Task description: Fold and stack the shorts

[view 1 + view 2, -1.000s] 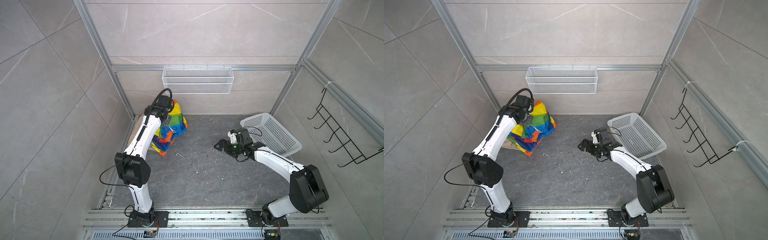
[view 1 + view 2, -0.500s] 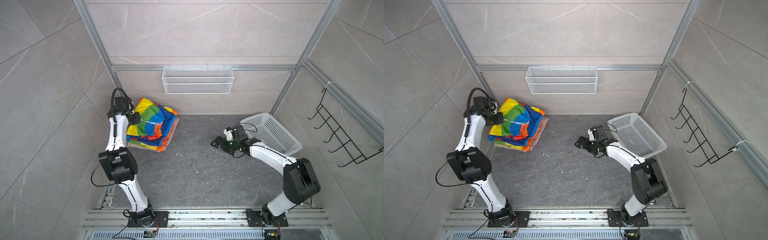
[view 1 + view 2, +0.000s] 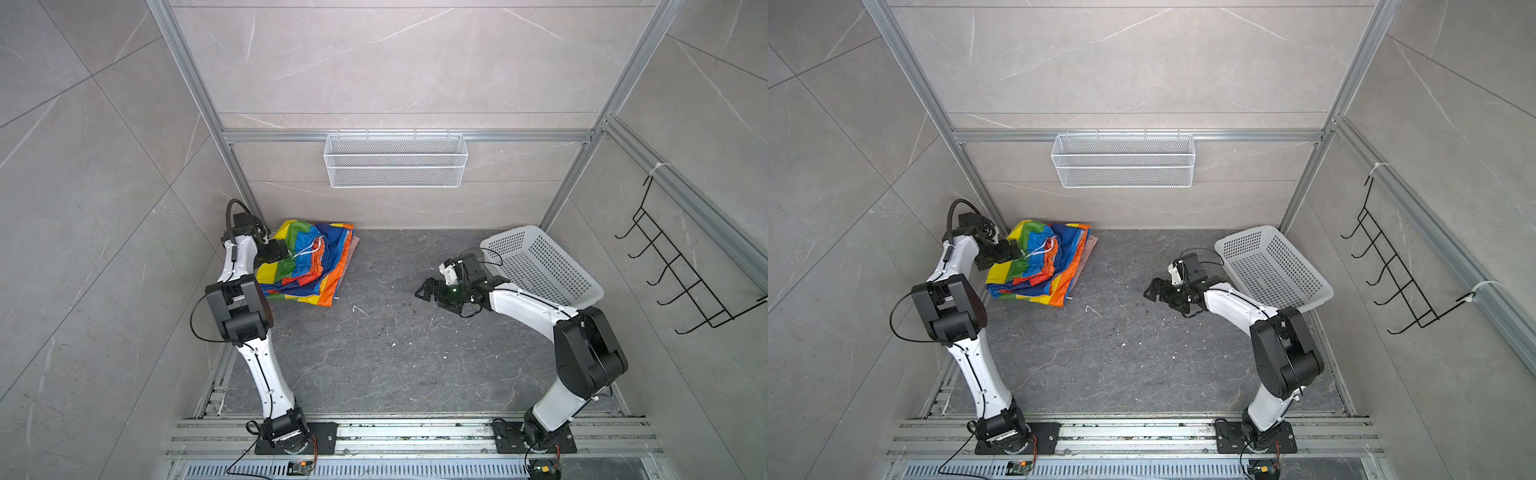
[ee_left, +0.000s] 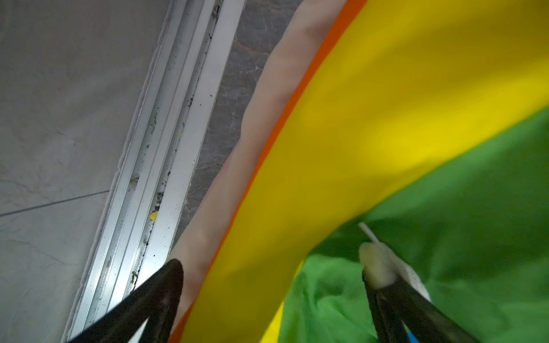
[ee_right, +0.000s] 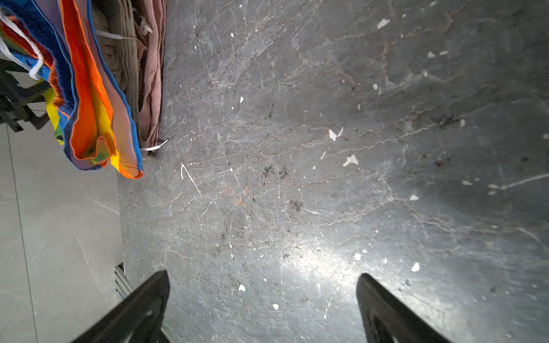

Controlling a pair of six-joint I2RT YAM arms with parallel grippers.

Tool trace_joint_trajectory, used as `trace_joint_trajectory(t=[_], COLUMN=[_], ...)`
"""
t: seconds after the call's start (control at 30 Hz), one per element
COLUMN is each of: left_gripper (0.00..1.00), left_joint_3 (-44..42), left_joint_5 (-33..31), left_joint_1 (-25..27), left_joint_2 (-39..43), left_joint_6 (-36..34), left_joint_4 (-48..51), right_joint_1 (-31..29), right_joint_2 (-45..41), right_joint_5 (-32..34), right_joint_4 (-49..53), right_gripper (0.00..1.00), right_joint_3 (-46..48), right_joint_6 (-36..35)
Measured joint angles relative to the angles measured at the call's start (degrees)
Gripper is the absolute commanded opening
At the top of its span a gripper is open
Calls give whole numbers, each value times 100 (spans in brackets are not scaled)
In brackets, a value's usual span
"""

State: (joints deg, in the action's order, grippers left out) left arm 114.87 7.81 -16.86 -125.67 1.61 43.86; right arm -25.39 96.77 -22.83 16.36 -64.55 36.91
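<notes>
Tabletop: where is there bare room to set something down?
Free: tabletop between the rainbow-striped shorts and the right tool, and all its near half. Crowded: far-left corner, shorts under the left tool; far-right corner, the basket.

No legible text (any view)

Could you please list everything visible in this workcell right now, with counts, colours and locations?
rainbow-striped shorts: one, multicoloured, top of the pile, table's far left corner
beige shorts: one, beige, under the rainbow pair
salmon-pink shorts: one, pink, lowest layer of the pile
basket: one, white perforated, tilted at the table's far right, empty
wire shelf: one, white, on the back rail
hook rack: one, black, right wall
table: one, dark grey, under everything
left gripper: one, black, open over the rainbow-striped shorts
right gripper: one, black, open above bare table near the basket
</notes>
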Motion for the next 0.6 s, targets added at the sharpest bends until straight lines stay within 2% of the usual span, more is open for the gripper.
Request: trace_joint_trajectory(t=[0.1,0.23,0.43,0.53,0.6], left_gripper=[100,100,100,100,100], left_joint_3=[-105,-901,-3799,-5180,-5934], left_joint_5=[-17,-168,-361,-789,-1213], left_joint_1=[114,535,1152,1189,1248], left_joint_2=[428,1694,4330,5051,5198], left_joint_6=[63,72,302,455,562], left_joint_4=[-157,-839,-2981,-3847,-4253], right_joint_1=[33,249,903,1016,1016], right_joint_2=[-328,-1119,-2339,-2608,-2616], right_joint_5=[350,1283,3058,3978,4513], right_joint_4=[319,702,487,214,-76], right_gripper=[100,99,99,100,100], right_joint_3=[-2,-28,605,1178,1532], right_joint_6=[-197,-444,-678,-866,-1064])
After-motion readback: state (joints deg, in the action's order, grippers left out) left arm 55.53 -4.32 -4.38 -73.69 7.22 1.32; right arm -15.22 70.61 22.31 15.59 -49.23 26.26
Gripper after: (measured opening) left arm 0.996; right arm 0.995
